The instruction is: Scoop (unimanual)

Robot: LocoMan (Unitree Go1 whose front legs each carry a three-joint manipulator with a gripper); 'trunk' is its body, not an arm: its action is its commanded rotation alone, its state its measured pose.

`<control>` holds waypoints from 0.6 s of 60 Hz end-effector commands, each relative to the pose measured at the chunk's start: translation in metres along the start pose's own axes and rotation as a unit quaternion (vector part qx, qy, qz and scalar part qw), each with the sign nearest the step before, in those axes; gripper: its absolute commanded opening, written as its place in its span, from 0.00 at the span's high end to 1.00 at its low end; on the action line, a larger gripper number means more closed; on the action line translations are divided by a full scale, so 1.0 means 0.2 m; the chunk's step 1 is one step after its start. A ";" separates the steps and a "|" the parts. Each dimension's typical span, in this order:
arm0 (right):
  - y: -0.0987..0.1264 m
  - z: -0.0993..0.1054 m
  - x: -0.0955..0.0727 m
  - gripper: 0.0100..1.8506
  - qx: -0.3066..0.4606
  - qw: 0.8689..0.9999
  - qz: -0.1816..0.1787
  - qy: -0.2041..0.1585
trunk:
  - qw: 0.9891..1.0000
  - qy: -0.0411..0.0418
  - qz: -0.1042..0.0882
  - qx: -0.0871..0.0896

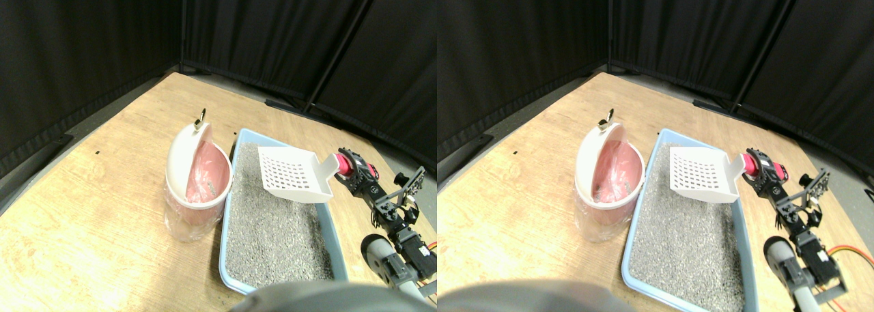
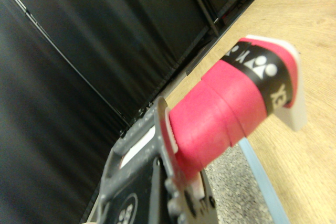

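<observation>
Tabletop — light wood grain, backed by black curtain panels on dark poles.

Litter tray — pale blue, rectangular, resting flat on the tabletop, filled with grey granular litter across its whole floor.

Bin — white, round, with a pink liner inside and a white swing lid tilted up at its far side; a small leaf-shaped knob shows at the lid's top edge. It stands touching or just beside the tray's left wall. A few grey bits lie inside on the liner.

Scoop — white plastic, slotted blade, raised in the air above the far half of the tray, blade facing the bin and sloping down toward the litter. No load is visible on the blade. Its handle is wrapped in pink tape; the wrist view shows the same handle with a black printed band near its white end.

Right tool — black, reaching in from the lower right, pinching the scoop's taped handle; in the wrist view the tool closes around the pink wrap's near end.
</observation>
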 end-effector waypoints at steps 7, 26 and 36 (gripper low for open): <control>-0.09 -0.03 -0.07 0.98 0.032 0.998 -0.017 -0.045 | 0.999 0.005 -0.031 0.008; -0.25 -0.22 -0.17 0.98 0.062 0.996 -0.069 -0.016 | 0.998 0.012 -0.051 0.024; -0.29 -0.29 -0.18 0.98 0.064 0.996 -0.067 -0.011 | 0.998 0.013 -0.053 0.029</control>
